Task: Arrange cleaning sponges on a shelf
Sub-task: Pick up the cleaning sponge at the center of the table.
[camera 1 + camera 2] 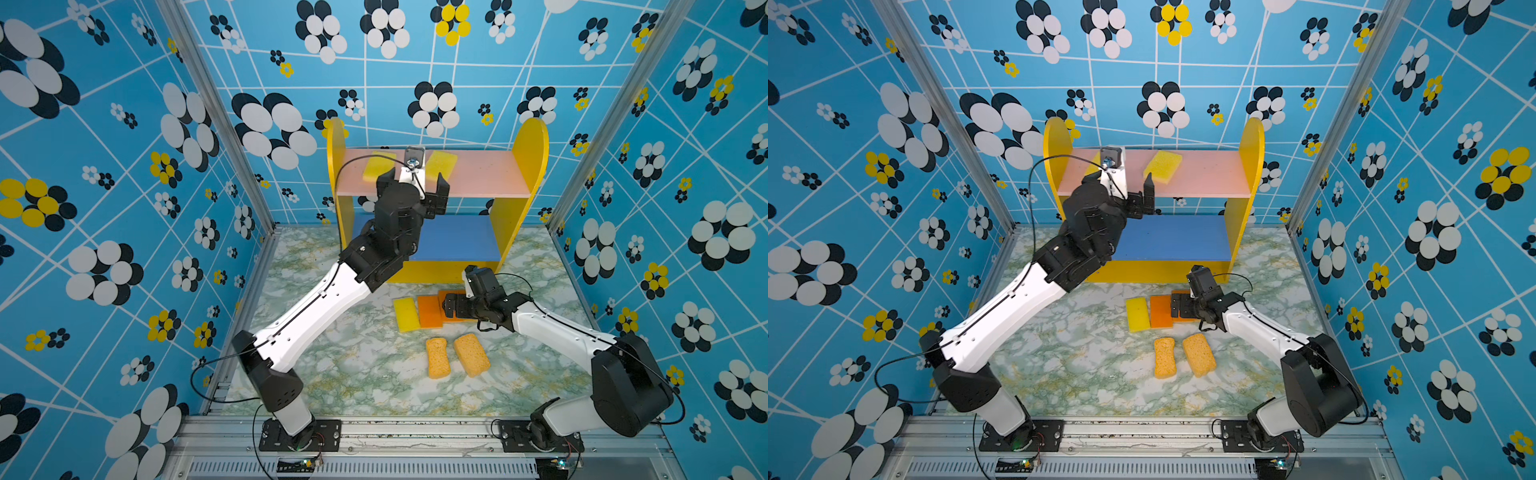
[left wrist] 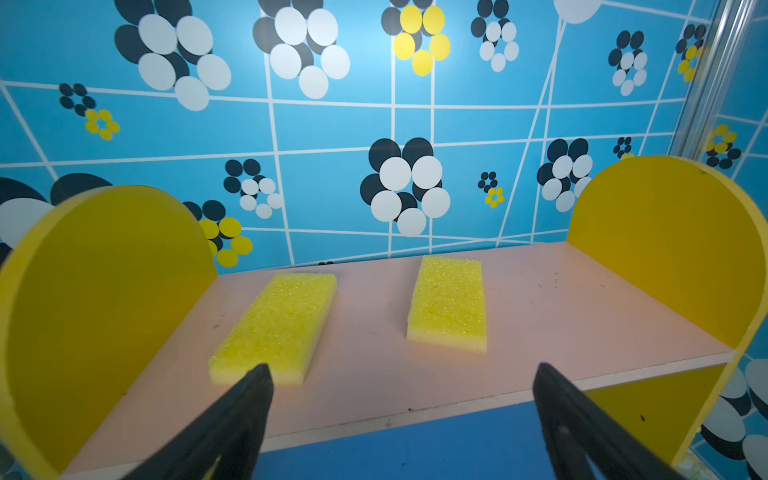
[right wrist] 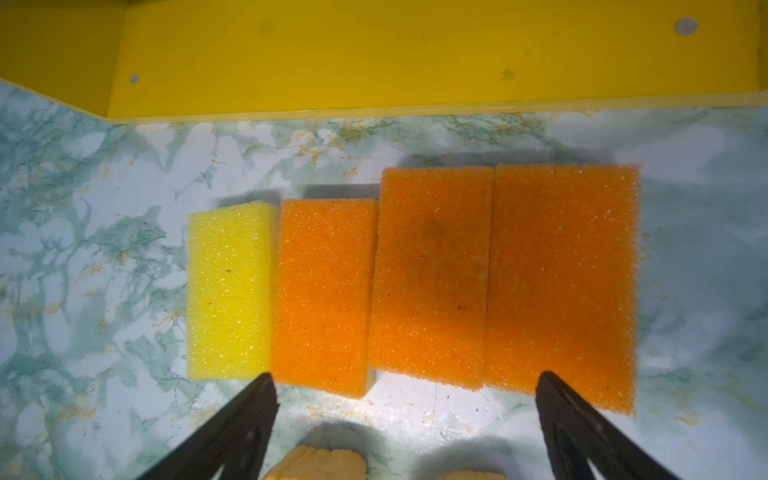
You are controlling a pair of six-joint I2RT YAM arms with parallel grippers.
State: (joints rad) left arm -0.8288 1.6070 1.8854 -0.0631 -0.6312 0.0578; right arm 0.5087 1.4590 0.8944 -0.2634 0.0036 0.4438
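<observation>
Only the right wrist view shows three orange sponges (image 3: 432,274) abreast; both grippers' fingers (image 3: 257,399) spread wide, empty.

We find no readable text, label, brand, number or sign in any of the views. The patterned walls carry only flowers and lines, and the shelf and sponges are unmarked.
</observation>
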